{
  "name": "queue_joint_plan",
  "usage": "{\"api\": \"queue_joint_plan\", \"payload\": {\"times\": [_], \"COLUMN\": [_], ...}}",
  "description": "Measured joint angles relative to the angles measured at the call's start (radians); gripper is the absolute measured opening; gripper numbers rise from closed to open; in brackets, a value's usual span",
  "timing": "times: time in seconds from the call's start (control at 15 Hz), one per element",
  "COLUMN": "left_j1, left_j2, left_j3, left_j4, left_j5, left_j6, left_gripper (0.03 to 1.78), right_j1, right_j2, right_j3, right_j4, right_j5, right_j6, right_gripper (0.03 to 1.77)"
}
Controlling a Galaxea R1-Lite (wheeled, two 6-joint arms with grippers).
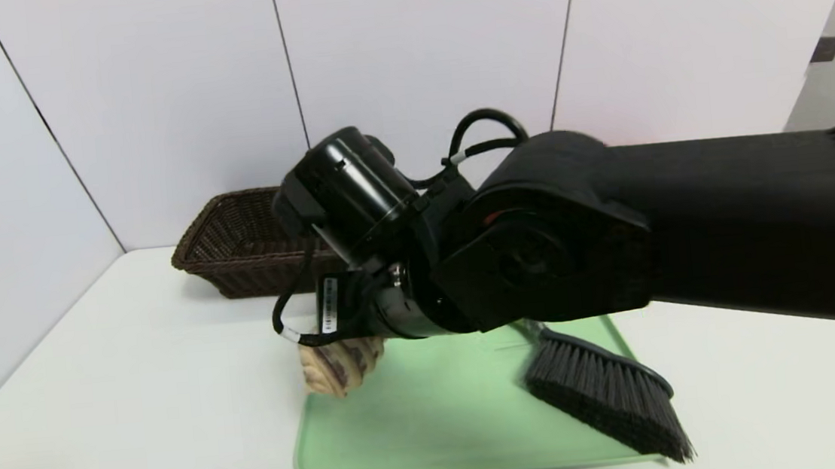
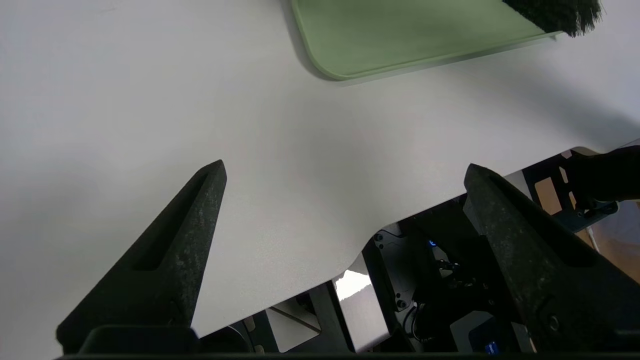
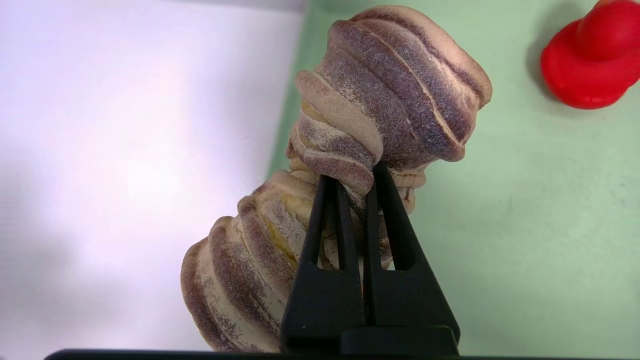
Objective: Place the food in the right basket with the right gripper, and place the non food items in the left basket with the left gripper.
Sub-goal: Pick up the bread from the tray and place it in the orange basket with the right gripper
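Roll (image 3: 350,125) pinched between right fingers (image 3: 387,210)

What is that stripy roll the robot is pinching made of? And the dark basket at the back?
The stripy roll looks like soft foam or squishy rubber with a matte, powdery finish: it dents in where the right gripper pinches it. It could be real bread; looks alone can't settle that. The dark basket looks like woven wicker or plastic rattan, with crisscross strands showing in its walls.

Most of the striped roll (image 1: 342,366) and part of the dark basket (image 1: 237,243) behind the right arm (image 1: 614,240).
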Motion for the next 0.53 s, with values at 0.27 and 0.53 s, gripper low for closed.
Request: {"api": "queue_joint_plan", "payload": {"times": [0.27,0.53], "left_j1": [0.0,-0.001], "left_j2": [0.01,0.024], "left_j3": [0.0,0.0], "left_j4": [-0.001,-0.004], "left_j5": [0.0,-0.001], "left_j6": [0.001,0.004], "left_gripper": [1.69,1.69], "right_j1": [0.017,-0.151], "right_j2": [-0.134,-0.217], "right_j3": [0.0,0.0], "right_j4": [0.003,-0.029], "right_j5": [-0.021,-0.038], "right_j6": [-0.105,-0.186], "right_gripper": [0.08,0.08]}}
